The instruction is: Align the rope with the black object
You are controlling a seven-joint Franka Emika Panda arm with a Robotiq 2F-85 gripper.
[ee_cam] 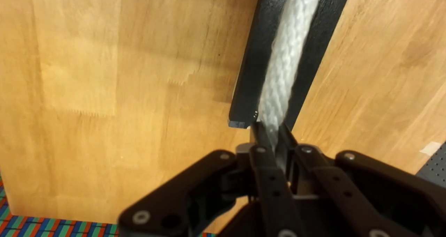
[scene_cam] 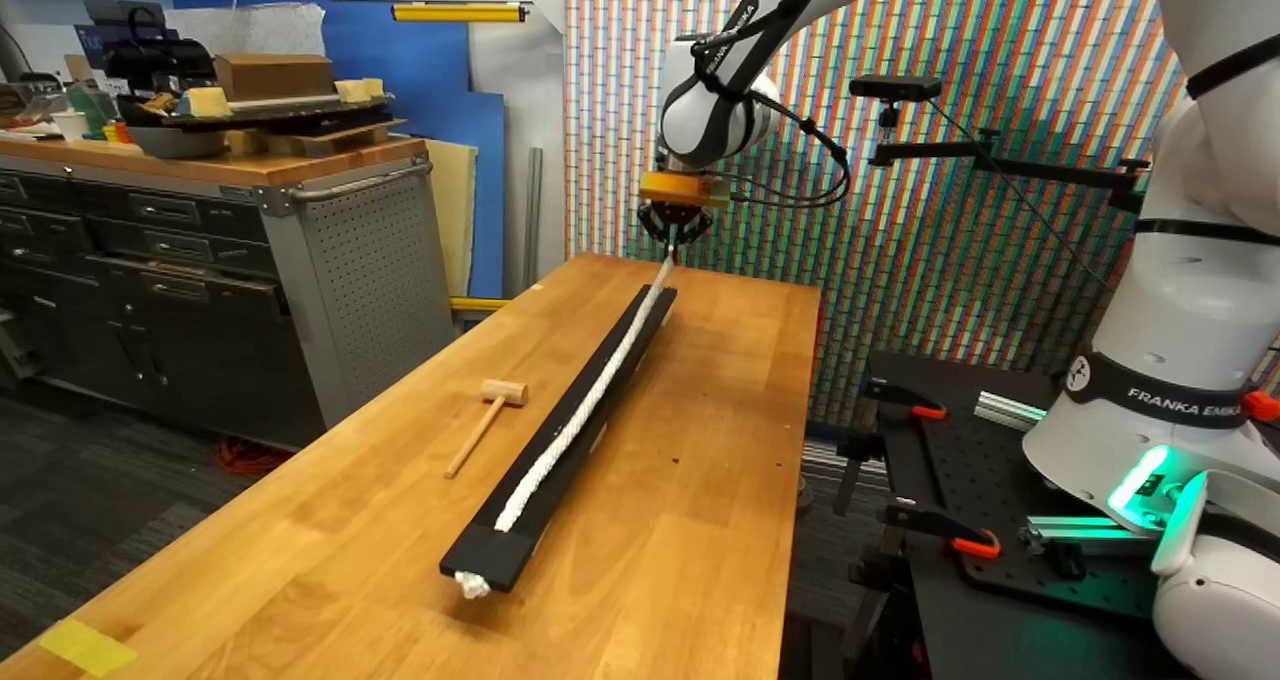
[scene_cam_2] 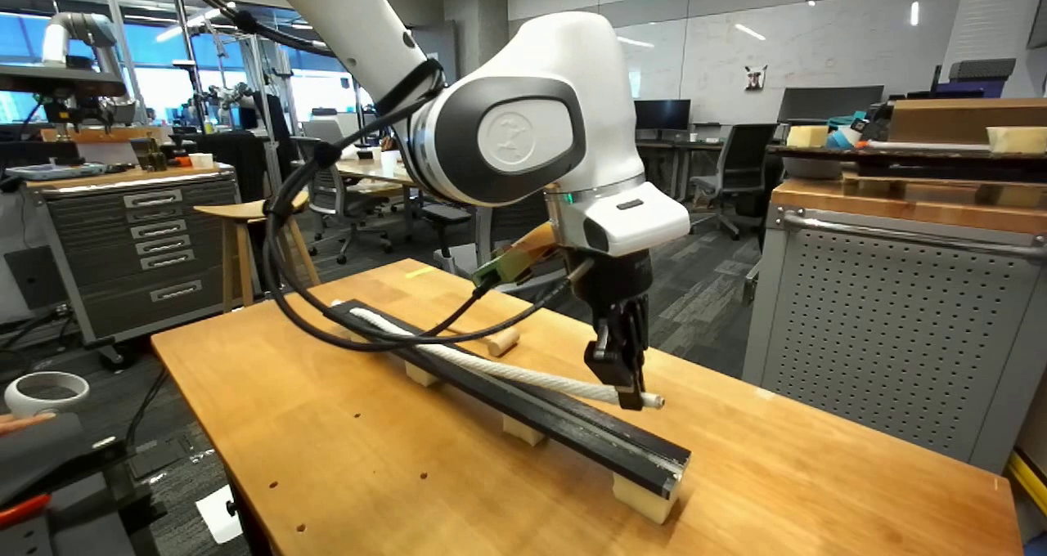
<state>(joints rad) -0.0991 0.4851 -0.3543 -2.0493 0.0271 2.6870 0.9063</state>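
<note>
One white rope (scene_cam: 590,400) lies lengthwise on top of the black bar (scene_cam: 565,415) in an exterior view, its near tip sticking out past the bar's near edge, its far stretch lifting to the end effector (scene_cam: 673,250) by the bar's far end. The crumpled white tip (scene_cam: 473,585) shows under that near edge. Beside the bar, apart from it, a small wooden mallet (scene_cam: 486,425) lies on the worktop (scene_cam: 690,540), and a yellow strip (scene_cam: 87,647) is at lower left.

In an exterior view, pale blocks (scene_cam_2: 646,499) prop the bar above the worktop. The end effector is clenched around the rope close to one tip; a short stub pokes out beyond the fingers (scene_cam_2: 630,376). Toward them the rope slopes up off the bar, so the held part is raised above its surface. Black cables (scene_cam_2: 280,208) from the arm (scene_cam_2: 507,135) cross in front of part of the rope and bar, and the mallet's head shows behind the rope.

In the wrist view, the rope runs from between the fingers along the bar, roughly down its middle. Whether rope and bar touch near the fingers cannot be told from here. A brightly coloured patterned surface (ee_cam: 59,226) shows past the worktop's edge.
</note>
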